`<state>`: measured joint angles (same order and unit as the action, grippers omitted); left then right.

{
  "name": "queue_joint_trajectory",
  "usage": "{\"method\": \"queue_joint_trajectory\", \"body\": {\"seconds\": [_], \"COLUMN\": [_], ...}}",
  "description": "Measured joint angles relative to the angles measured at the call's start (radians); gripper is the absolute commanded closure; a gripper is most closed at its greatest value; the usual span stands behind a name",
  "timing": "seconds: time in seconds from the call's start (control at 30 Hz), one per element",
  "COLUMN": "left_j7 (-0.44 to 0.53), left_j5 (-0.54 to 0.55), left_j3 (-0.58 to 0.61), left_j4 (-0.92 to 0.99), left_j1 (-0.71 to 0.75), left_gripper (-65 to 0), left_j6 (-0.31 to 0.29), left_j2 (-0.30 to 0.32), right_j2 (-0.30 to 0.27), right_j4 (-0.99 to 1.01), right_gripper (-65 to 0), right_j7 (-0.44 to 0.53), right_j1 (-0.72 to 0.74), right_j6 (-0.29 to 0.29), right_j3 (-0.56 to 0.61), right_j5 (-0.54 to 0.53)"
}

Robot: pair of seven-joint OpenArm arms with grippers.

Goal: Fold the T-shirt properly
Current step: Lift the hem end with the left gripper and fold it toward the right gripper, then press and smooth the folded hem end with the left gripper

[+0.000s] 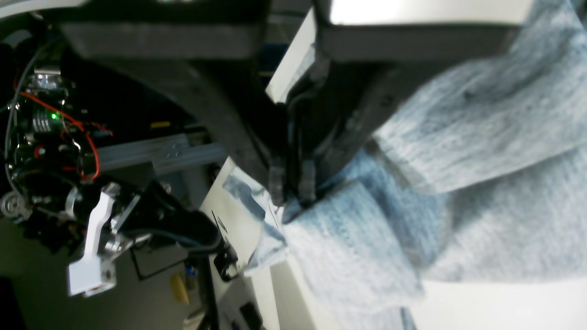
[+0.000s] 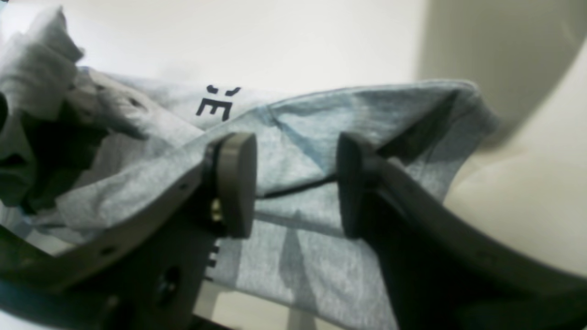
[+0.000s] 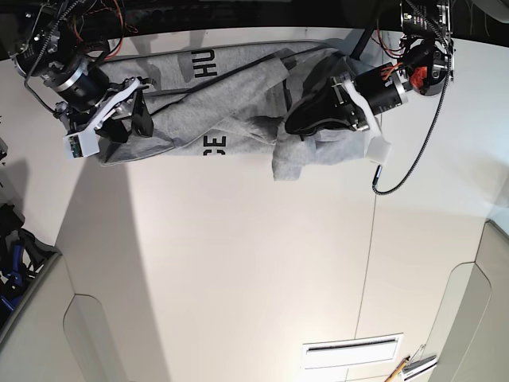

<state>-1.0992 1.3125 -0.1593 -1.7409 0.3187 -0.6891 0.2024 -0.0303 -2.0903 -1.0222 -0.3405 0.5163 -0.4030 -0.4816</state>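
Observation:
The grey T-shirt (image 3: 231, 111) lies crumpled along the table's far edge, with black block letters facing up near its left half. My left gripper (image 3: 293, 126) is shut on a bunched fold of the T-shirt (image 1: 458, 137) at its right half; in the left wrist view the left gripper (image 1: 293, 195) pinches the cloth edge well above the table. My right gripper (image 3: 141, 119) rests at the shirt's left end. Its pads (image 2: 236, 183) stand well apart in the right wrist view, the right gripper (image 2: 293, 183) being open over a creased layer of the T-shirt (image 2: 321, 119), nothing clamped.
The white table (image 3: 238, 263) has a seam running down its right part and a slotted vent (image 3: 354, 350) near the front. A black cable (image 3: 409, 163) loops off the left arm. Small tools (image 3: 409, 368) lie at the front edge. Blue clutter (image 3: 9, 274) sits off the table's left side.

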Motion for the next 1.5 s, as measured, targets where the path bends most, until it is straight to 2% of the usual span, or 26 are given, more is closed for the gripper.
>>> {"method": "queue_joint_trajectory", "body": {"seconds": [0.07, 0.13, 0.17, 0.2, 0.37, 0.53, 0.6, 0.7, 0.87, 1.03, 1.2, 1.33, 1.5], "left_j7": [0.0, 0.0, 0.0, 0.0, -0.027, -0.029, -0.027, 0.001, 0.089, 0.09, 0.105, 0.105, 0.114], "left_j5": [-0.03, -0.027, -0.021, -0.012, 0.019, 0.026, -0.014, -0.144, -0.289, -0.298, -0.359, -0.365, -0.423], "left_j3": [0.001, 0.001, 0.001, 0.001, -0.031, -0.14, -0.192, -0.245, -0.214, -0.152, -0.114, -0.111, -0.123], "left_j4": [0.0, 0.0, 0.0, 0.0, -0.043, -0.153, -0.17, -0.164, -0.115, -0.061, -0.056, -0.056, -0.056], "left_j1": [0.0, 0.0, 0.0, 0.0, 0.008, 0.05, 0.058, 0.061, 0.066, 0.066, 0.049, 0.049, 0.049], "left_gripper": [0.0, -16.4, -22.8, -25.6, -25.7, -25.6, -25.6, -25.6, -25.7, -28.1, -28.4, -28.4, -28.4], "left_j6": [0.0, 0.0, 0.0, 0.0, 0.0, 0.0, 0.0, 0.0, 0.0, 0.0, 0.0, 0.018, 0.027], "left_j2": [0.001, 0.01, 0.012, 0.014, 0.029, 0.045, 0.051, 0.057, 0.058, 0.058, 0.058, 0.058, 0.058], "right_j2": [0.0, 0.0, 0.0, 0.0, 0.0, 0.0, 0.0, 0.0, 0.0, 0.0, 0.0, 0.0, 0.0], "right_j4": [0.0, 0.0, 0.0, 0.0, 0.0, 0.0, 0.0, 0.0, 0.0, 0.0, 0.0, 0.0, 0.0], "right_gripper": [-28.2, -28.2, -28.2, -28.2, -28.2, -28.2, -28.2, -28.2, -28.2, -28.2, -28.2, -28.2, -28.2], "right_j7": [0.0, 0.0, 0.0, 0.0, 0.0, 0.0, 0.0, 0.0, 0.0, 0.0, 0.0, 0.0, 0.0], "right_j1": [0.0, 0.0, 0.0, 0.0, 0.0, 0.0, 0.0, 0.0, 0.0, 0.0, 0.0, 0.0, 0.0], "right_j6": [0.0, 0.0, 0.0, 0.0, 0.0, 0.0, 0.0, 0.0, 0.0, 0.0, 0.0, 0.0, 0.0], "right_j3": [0.0, 0.0, 0.0, 0.0, 0.0, 0.0, 0.0, 0.0, 0.0, 0.0, 0.0, 0.0, 0.0], "right_j5": [0.0, 0.0, 0.0, 0.0, 0.0, 0.003, 0.003, 0.003, 0.003, 0.003, 0.003, 0.002, 0.002]}}
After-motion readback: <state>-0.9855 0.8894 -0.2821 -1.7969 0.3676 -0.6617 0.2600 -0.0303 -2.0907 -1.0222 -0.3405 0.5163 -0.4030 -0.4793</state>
